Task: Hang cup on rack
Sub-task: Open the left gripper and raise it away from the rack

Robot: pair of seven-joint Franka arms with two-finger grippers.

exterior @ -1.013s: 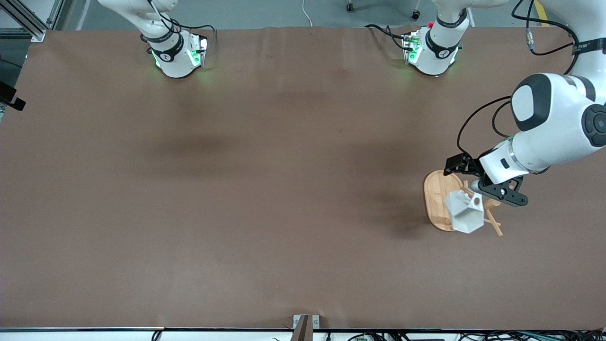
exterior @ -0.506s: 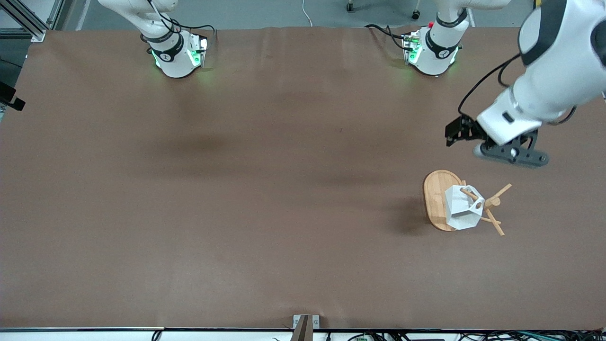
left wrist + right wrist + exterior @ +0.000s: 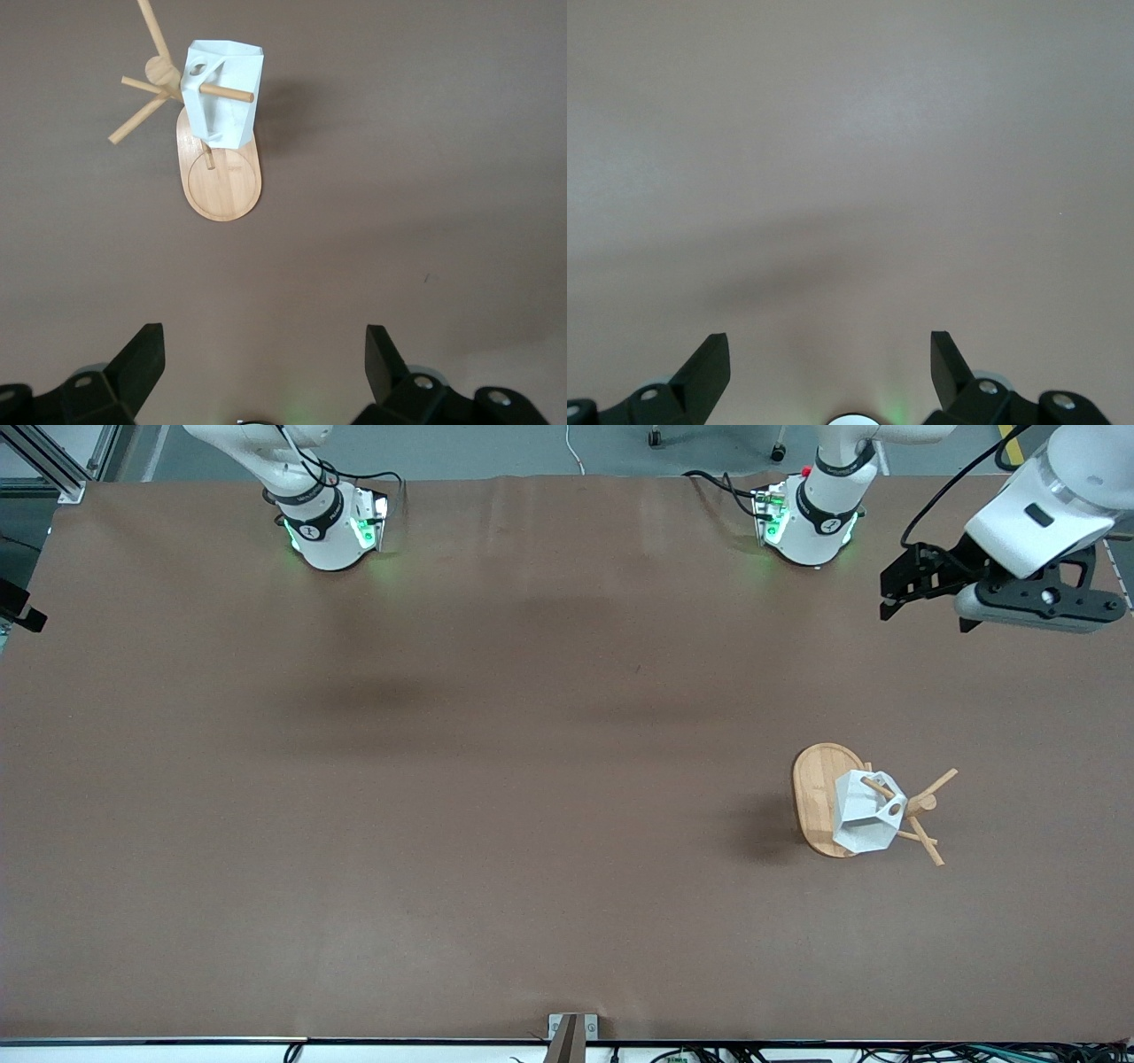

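A: Where is the cup (image 3: 864, 815)?

B: It hangs on the rack (image 3: 819, 797). In the left wrist view a peg (image 3: 229, 92) passes through the hole in its handle, and the cup's body sits above the oval base, tilted, clear of the table (image 3: 496, 779). Nothing grips it.

A: And the fingers?

B: The left gripper (image 3: 926, 589) is up in the air over bare table toward the left arm's end, well apart from the rack. Its fingers (image 3: 142, 363) stand wide with nothing between them; the cup and rack lie well ahead of the fingertips, roughly in line with one of them, not centred in the gap.

A: The right arm?

B: It waits. The right gripper (image 3: 830, 372) shows only in its own wrist view, fingers spread wide and empty, with plain table ahead of the tips. In the front view only its base is seen.

A: So how far along is the job?

B: By the look of it, done: the cup is on a peg and released, and the rack stands upright. What remains, at most, is for the left arm to clear away. The one doubt is whether the tilted cup sits securely on the peg; the views cannot settle that.
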